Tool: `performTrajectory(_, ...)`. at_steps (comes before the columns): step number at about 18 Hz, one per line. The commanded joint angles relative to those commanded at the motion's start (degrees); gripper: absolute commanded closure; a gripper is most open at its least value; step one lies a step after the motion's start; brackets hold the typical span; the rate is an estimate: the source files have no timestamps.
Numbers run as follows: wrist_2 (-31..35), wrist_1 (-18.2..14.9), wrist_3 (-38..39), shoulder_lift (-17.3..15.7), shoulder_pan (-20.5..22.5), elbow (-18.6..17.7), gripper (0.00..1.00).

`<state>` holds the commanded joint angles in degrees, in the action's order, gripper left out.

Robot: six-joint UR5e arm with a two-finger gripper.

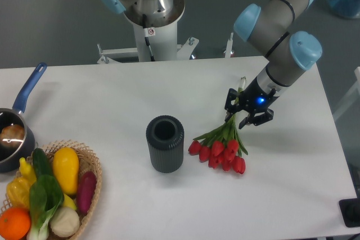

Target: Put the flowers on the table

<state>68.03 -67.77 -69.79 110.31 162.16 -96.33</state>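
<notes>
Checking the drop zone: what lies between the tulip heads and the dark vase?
Only bare white table, as the fixed camera shows. The tulips lie just right of the vase, stems under the open gripper.

White table: vase, basket, pan.

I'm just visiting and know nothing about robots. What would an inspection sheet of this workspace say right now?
Surface: large white rectangular tabletop, smooth, no spills seen.
Job's things: bunch of red tulips with green leaves and pale stems, blooms low at the tabletop, beside the vase, apart from it.
Clutter: dark ribbed cylindrical vase upright, empty as far as visible; wicker basket of vegetables front left; blue-handled saucepan at left edge.
Grippers: black two-finger gripper open above the tulip stems, blue light on.
Cables: a black cable at the robot base behind the table.
Surroundings: white robot pedestal behind the table; grey floor.
</notes>
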Motion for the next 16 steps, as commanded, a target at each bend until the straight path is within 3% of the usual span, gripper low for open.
performTrajectory(4,-0.09,1.41,-0.35,-2.55,1.32,0.0,0.0)
performTrajectory(11,-0.53,2.12,-0.44,-8.7,1.41,3.52,0.0)
performTrajectory(16,-0.18,5.28,-0.7,-11.78,0.97,4.22,0.0)
